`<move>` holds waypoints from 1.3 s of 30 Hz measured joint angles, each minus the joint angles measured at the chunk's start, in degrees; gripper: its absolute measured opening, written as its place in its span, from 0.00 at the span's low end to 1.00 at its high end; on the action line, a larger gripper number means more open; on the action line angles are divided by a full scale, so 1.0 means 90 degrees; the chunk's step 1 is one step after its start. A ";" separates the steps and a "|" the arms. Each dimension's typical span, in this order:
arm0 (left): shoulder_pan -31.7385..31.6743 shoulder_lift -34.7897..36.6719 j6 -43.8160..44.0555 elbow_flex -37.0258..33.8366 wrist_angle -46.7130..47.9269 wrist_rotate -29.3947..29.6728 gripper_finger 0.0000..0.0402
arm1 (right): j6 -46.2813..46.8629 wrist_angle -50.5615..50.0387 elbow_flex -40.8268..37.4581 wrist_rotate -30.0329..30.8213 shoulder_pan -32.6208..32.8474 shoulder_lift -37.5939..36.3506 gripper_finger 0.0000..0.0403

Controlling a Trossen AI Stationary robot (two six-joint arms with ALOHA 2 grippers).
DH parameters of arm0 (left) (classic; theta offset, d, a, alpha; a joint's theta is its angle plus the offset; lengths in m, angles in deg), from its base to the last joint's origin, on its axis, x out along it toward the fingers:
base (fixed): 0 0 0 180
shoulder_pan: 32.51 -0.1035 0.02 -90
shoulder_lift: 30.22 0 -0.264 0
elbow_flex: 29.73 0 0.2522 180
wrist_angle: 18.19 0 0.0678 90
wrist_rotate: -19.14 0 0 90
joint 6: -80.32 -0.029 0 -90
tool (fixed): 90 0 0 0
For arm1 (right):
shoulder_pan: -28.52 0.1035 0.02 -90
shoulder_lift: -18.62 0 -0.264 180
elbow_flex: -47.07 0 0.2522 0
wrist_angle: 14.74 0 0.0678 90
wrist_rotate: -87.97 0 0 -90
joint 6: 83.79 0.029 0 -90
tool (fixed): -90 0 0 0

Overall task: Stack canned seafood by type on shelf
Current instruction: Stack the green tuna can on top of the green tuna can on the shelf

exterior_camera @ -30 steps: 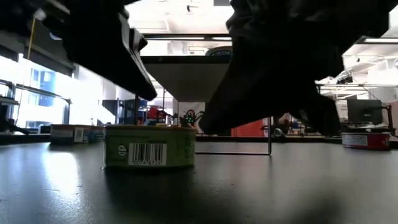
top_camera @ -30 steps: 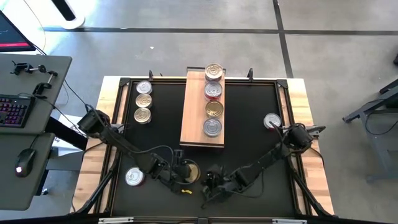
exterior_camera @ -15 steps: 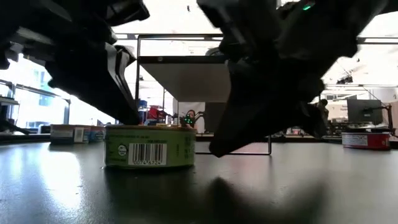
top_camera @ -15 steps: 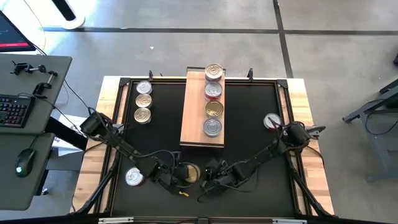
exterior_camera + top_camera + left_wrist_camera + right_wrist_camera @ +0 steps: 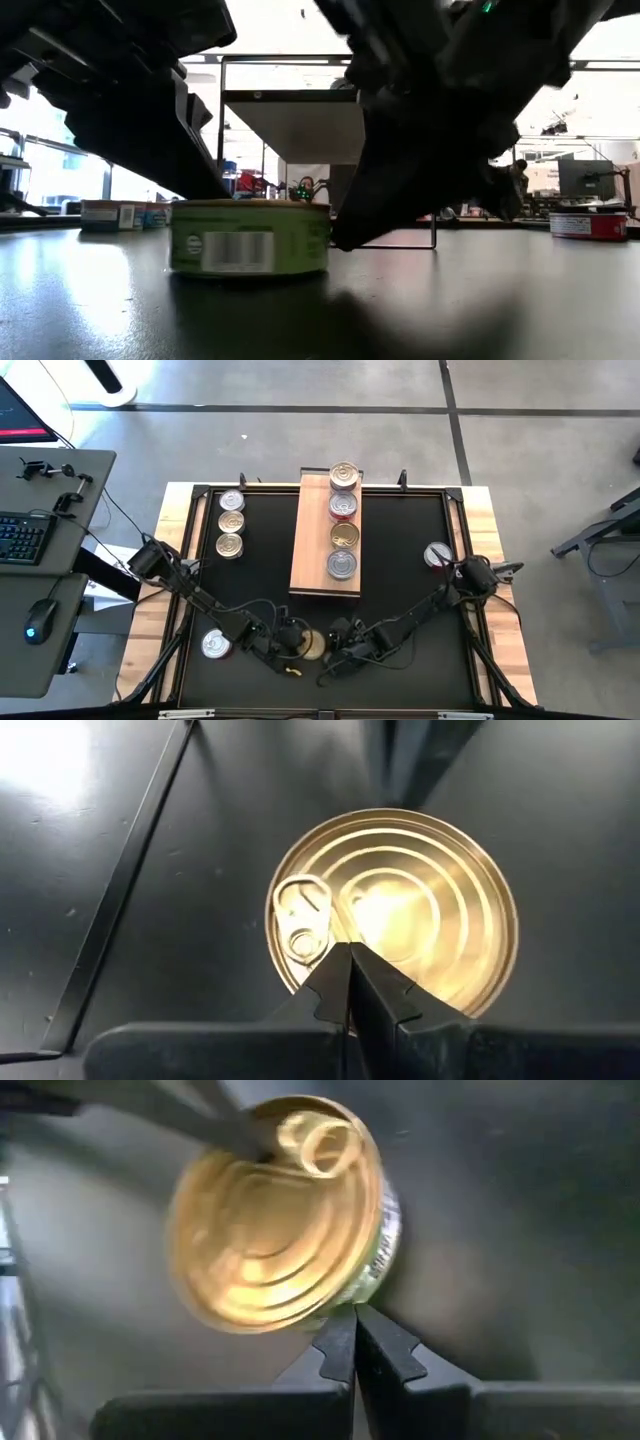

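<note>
Both claws sit low at the near middle of the black surface [image 5: 400, 560], on either side of a gold-lidded tin [image 5: 312, 644] with a green side label. The left claw [image 5: 349, 982] is clenched empty, its tips just over the lid's near edge by the pull tab. The right claw [image 5: 354, 1342] is clenched too, tips against the tin's side. Four tins line the shelf [image 5: 310, 550], three stand at the far left [image 5: 230, 522], one at near left [image 5: 215, 645], one at right [image 5: 437, 554]
</note>
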 joint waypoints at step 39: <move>0.0708 0.0568 -0.0113 -0.0486 0.0310 0.0596 0.00 | -0.0023 -0.1040 0.0483 -0.0487 -0.0361 0.0066 0.00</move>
